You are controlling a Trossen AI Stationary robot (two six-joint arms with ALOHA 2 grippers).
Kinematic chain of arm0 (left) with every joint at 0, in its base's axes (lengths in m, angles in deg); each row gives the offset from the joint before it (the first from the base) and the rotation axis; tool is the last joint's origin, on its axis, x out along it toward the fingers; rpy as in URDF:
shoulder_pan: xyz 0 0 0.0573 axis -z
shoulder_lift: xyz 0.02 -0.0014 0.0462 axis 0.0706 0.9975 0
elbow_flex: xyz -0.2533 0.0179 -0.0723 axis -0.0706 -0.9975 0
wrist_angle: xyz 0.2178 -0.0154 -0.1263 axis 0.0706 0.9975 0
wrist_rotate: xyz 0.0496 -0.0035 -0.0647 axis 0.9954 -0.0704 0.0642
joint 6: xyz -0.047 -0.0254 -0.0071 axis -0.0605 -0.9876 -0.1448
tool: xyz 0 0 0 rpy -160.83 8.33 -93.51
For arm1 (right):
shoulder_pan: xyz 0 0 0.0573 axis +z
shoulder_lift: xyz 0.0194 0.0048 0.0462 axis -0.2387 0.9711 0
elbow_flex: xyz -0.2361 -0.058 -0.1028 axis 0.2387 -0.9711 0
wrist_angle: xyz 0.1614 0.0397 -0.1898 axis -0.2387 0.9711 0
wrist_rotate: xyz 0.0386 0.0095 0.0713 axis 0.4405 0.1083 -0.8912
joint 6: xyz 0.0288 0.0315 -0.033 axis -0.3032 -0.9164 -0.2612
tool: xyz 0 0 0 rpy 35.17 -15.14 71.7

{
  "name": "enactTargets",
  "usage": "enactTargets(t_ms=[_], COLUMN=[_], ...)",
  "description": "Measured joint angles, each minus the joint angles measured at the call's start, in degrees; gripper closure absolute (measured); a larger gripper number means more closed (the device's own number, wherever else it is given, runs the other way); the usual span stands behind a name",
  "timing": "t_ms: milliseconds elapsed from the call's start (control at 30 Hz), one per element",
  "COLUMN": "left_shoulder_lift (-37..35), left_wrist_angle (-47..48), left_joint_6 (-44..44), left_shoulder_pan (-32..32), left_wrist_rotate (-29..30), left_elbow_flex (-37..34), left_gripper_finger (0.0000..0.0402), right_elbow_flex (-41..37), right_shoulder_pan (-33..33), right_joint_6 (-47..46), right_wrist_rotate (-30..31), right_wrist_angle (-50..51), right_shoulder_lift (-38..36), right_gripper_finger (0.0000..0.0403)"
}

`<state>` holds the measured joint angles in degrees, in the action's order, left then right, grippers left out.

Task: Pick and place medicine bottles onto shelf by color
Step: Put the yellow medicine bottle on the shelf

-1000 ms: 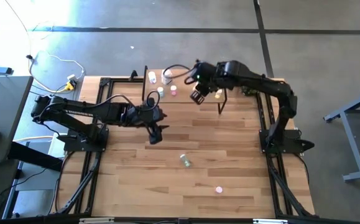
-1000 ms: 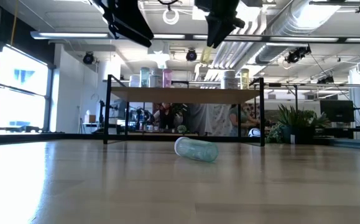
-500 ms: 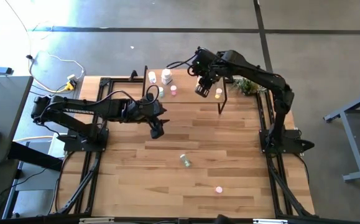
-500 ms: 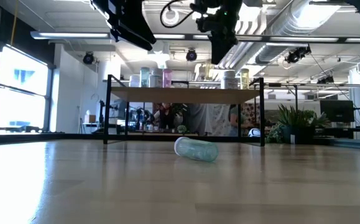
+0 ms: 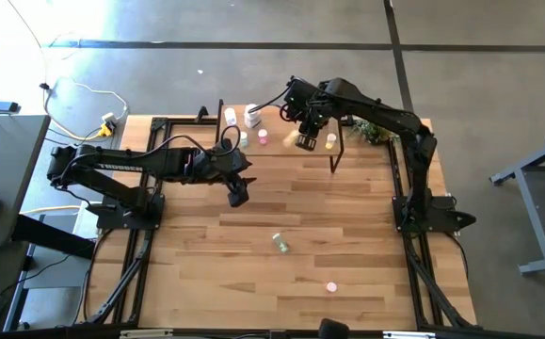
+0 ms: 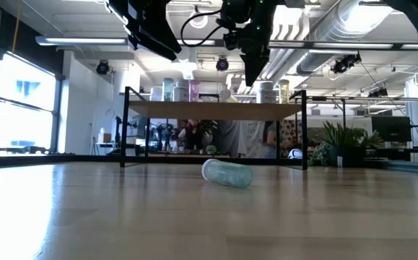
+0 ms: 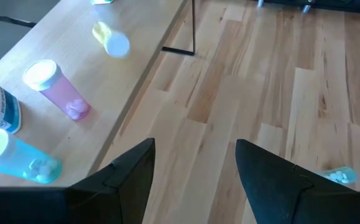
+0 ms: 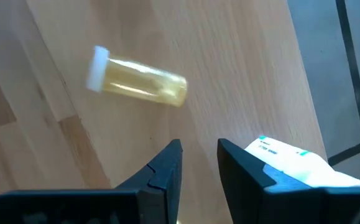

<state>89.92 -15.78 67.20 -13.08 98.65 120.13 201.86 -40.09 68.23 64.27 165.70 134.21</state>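
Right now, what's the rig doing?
Sorting medicine bottles onto the shelf. The right pincer hangs over the shelf top, nearly closed and holding nothing; a yellow bottle shows just beyond its fingers, and a white labelled bottle stands close by. The left pincer is open and empty over the table beside the shelf. A pale green bottle and a pink bottle still lie out on the table.

The right hand (image 5: 305, 139) is now carried back over the shelf (image 5: 281, 127), nearer the bottles at its far side, and the left hand (image 5: 238, 198) is drawn slightly toward the shelf.
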Motion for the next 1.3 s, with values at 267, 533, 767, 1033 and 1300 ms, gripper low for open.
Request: enactTargets(t_ms=[267,533,767,1033,1300], left_shoulder_lift=[0.0,0.0,0.0,0.0,0.0], left_wrist_angle=[0.03,0.46,0.45,0.45,0.43], left_joint_6=[0.02,0.02,0.0,-0.15,-1.01], left_shoulder_pan=[-0.01,0.0,0.0,0.0,0.0], left_wrist_rotate=[0.15,-0.64,-1.38,-1.38,-1.38], left_elbow_flex=[0.0,0.0,0.0,0.0,0.0], left_gripper_finger=[0.0188,0.0188,0.0188,0.0188,0.0188], right_elbow_flex=[0.07,2.54,2.58,1.33,-3.18], right_shoulder_pan=[0.0,1.06,2.72,3.67,4.43], right_joint_6=[1.87,13.43,28.31,45.57,49.61], right_wrist_rotate=[-1.94,-6.47,-7.08,-14.65,-14.18], right_wrist_angle=[-0.98,-1.98,-4.59,-8.29,-11.02], right_shoulder_lift=[-0.01,-0.07,-0.06,-0.06,-0.06], right_gripper_finger=[0.0309,0.0301,0.0255,0.0243,0.0251])
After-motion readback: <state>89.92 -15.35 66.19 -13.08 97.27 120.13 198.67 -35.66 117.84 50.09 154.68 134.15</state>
